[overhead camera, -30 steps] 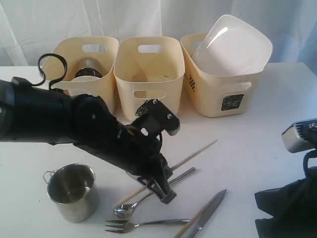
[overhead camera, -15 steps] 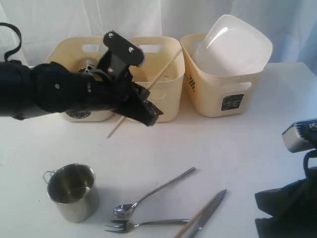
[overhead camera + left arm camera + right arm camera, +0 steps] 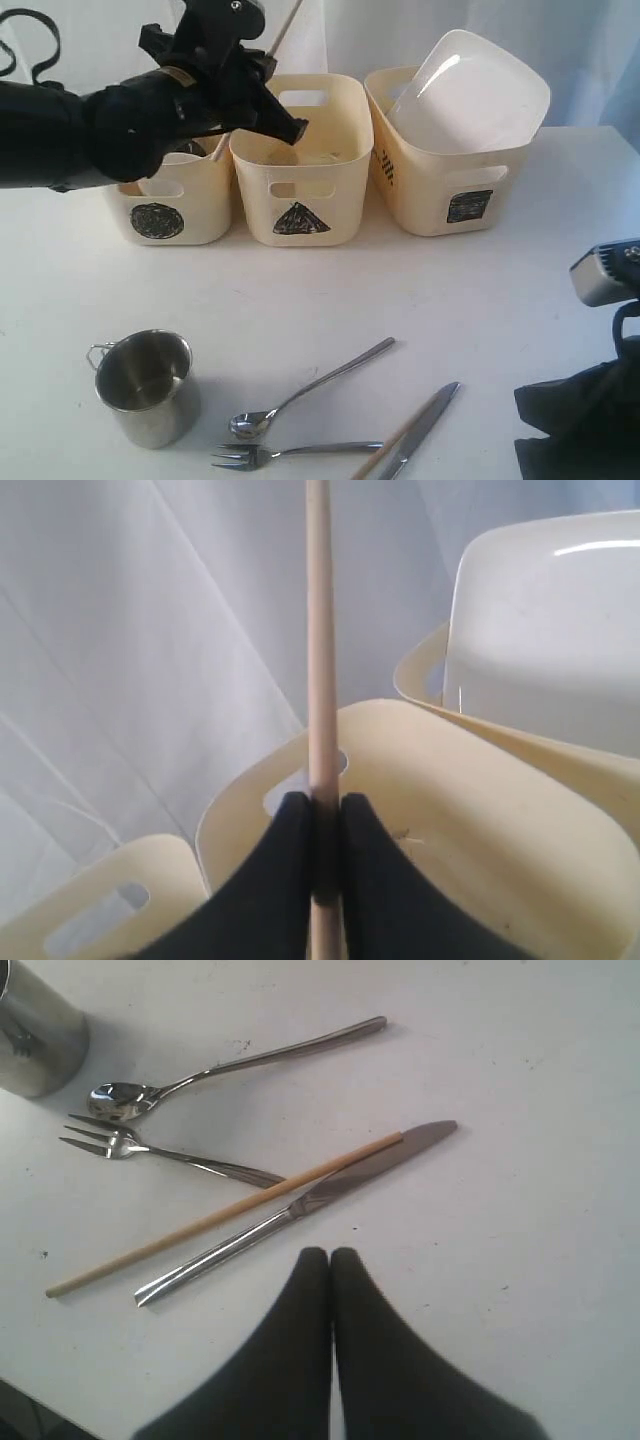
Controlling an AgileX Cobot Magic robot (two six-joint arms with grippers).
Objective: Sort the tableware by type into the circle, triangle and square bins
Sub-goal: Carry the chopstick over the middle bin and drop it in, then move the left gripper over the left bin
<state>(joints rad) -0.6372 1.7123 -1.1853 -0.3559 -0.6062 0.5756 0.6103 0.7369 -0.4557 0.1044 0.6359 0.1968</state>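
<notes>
My left gripper [image 3: 280, 115] is shut on a wooden chopstick [image 3: 318, 630] and hangs over the near-left rim of the triangle bin [image 3: 340, 190]. The stick slants up and right past the jaws [image 3: 320, 810]. The circle bin [image 3: 190, 215] stands on the left. The square bin [image 3: 430, 200] on the right holds the tilted white square plate [image 3: 470, 90]. On the table lie a steel mug [image 3: 148, 385], spoon [image 3: 230, 1060], fork [image 3: 170, 1152] and knife [image 3: 300, 1205], with a second chopstick [image 3: 220, 1218] across knife and fork. My right gripper [image 3: 331, 1258] hangs shut and empty just short of the knife.
The three bins stand in a row at the table's back, in front of a white curtain. The right arm's black body [image 3: 580, 420] fills the front right corner. The left arm [image 3: 70, 130] reaches in from the left, above the circle bin.
The left gripper has lifted the chopstick from the table beside the spoon and carried it up and back over the triangle bin. The right gripper has not moved.
</notes>
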